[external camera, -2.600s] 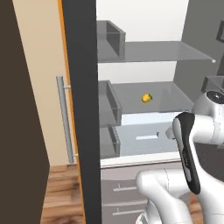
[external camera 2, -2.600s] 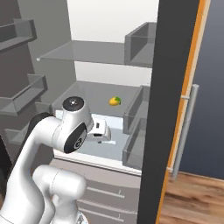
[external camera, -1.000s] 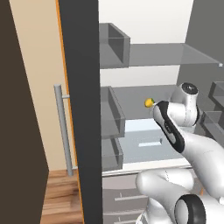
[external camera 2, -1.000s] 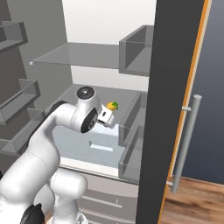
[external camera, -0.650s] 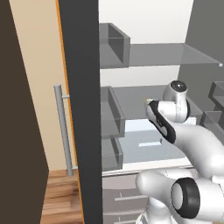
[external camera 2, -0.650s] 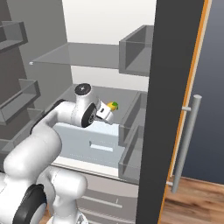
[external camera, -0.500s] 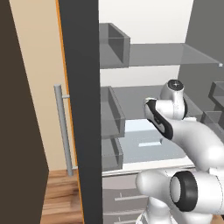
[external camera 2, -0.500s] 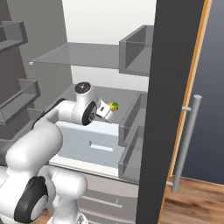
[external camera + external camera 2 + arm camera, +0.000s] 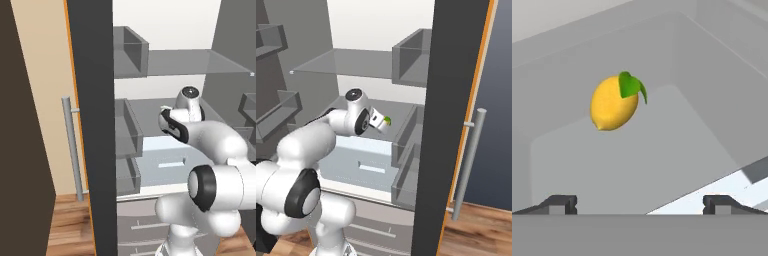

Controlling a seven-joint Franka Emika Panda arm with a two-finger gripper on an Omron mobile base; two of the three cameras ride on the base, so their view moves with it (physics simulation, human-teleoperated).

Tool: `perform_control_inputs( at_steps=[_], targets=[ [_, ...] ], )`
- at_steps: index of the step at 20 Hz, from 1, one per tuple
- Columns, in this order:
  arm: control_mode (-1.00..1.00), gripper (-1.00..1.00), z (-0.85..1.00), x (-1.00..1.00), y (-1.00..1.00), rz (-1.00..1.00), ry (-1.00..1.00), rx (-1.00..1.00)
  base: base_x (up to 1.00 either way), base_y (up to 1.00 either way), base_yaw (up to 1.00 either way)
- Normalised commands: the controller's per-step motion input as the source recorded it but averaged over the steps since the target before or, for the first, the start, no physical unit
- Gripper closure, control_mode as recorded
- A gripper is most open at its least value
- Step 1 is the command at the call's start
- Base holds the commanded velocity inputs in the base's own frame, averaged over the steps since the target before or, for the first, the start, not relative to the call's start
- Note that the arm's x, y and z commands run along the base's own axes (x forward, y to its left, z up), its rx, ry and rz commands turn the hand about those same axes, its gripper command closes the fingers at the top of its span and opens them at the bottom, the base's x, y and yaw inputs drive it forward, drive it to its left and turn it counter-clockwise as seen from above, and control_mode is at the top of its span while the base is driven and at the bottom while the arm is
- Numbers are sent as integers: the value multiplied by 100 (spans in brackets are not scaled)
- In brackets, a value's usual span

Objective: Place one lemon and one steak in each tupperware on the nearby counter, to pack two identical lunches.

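A yellow lemon (image 9: 614, 102) with a green leaf lies on the grey middle shelf of the open fridge. In the hand view it sits ahead of my gripper (image 9: 641, 204) and a little to the left, a short gap away. The jaws stand wide open with nothing between them. From the right base view the gripper (image 9: 380, 122) is at shelf height, right beside the lemon (image 9: 387, 120), of which a small green and yellow part peeks past the hand. In the left base view my forearm (image 9: 172, 125) reaches in over that shelf. The steak, tupperware and counter are out of view.
A glass shelf (image 9: 356, 62) hangs above the hand and a pale drawer (image 9: 363, 165) lies below. Grey side bins (image 9: 408, 130) line the right wall of the fridge. The dark door edge (image 9: 448, 125) stands close on the right. Another dark door edge (image 9: 92, 125) borders the left.
My arm has stretched deeper into the fridge toward the lemon, and the hand now covers the lemon in the left base view. The jaws have stayed open.
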Motion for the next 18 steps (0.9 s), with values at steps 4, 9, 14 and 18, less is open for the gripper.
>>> perform_control_inputs(
  at_steps=[4, 9, 14, 18],
  targets=[
    [-100, -100, 0, 58, -6, -2, 0, 0, 0, 0, 0],
    [-100, -100, -10, 47, -17, 0, 0, 0, 0, 0, 0],
    [-100, -100, -21, 41, -10, 0, 0, 0, 0, 0, 0],
    [-100, -100, -12, 47, -2, 0, 0, 0, 0, 0, 0]
  ],
)
